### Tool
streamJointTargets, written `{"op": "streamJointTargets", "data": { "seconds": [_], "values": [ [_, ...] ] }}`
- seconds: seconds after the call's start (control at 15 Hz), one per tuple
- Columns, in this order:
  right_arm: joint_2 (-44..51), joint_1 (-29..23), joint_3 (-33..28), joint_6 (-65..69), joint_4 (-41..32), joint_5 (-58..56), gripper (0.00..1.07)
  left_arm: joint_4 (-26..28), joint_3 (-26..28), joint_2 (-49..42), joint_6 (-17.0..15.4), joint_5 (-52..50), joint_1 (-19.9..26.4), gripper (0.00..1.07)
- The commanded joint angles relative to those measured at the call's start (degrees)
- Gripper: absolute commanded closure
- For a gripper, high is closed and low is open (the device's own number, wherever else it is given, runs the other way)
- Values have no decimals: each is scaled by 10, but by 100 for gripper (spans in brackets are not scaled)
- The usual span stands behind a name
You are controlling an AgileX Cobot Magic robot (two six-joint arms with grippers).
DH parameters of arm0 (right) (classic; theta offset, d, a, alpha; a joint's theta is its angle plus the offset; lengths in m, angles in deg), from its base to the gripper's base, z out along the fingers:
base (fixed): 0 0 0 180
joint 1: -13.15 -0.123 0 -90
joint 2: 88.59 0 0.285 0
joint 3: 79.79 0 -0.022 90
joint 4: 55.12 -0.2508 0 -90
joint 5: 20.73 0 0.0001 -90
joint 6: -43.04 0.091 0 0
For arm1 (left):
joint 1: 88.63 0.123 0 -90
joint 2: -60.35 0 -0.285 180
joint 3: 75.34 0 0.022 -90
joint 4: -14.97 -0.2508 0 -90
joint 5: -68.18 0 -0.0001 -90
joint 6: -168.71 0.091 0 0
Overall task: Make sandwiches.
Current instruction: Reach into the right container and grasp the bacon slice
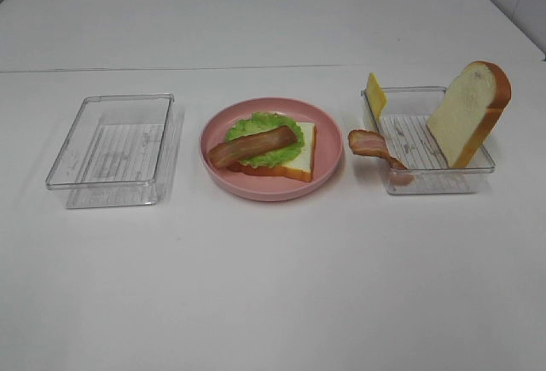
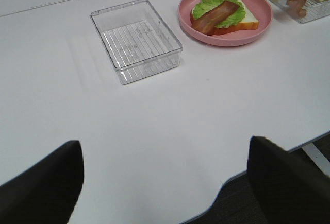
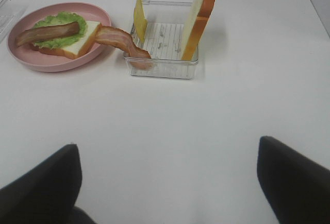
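Note:
On the round pink plate lies a partly stacked sandwich: a white bread slice, a green lettuce leaf and a bacon strip on top. To its right, a second bread slice stands upright in a clear tray. A yellow cheese slice leans at that tray's far left corner, and another bacon strip hangs over its left wall. My left gripper and right gripper are both open, empty, and held back over the table's near side.
An empty clear tray sits left of the plate, also seen in the left wrist view as the tray. The table's front edge shows under the left gripper. Bare white tabletop lies between the grippers and the items.

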Motion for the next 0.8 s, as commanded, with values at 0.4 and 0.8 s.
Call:
{"op": "streamJointTargets", "data": {
  "seconds": [0.4, 0.8],
  "values": [
    [-42, 2, 3, 28, -20, 19, 21, 0, -17, -5, 10, -33, -1, 25],
    [-296, 2, 68, -9, -102, 57, 23, 0, -17, -5, 10, -33, -1, 25]
  ]
}}
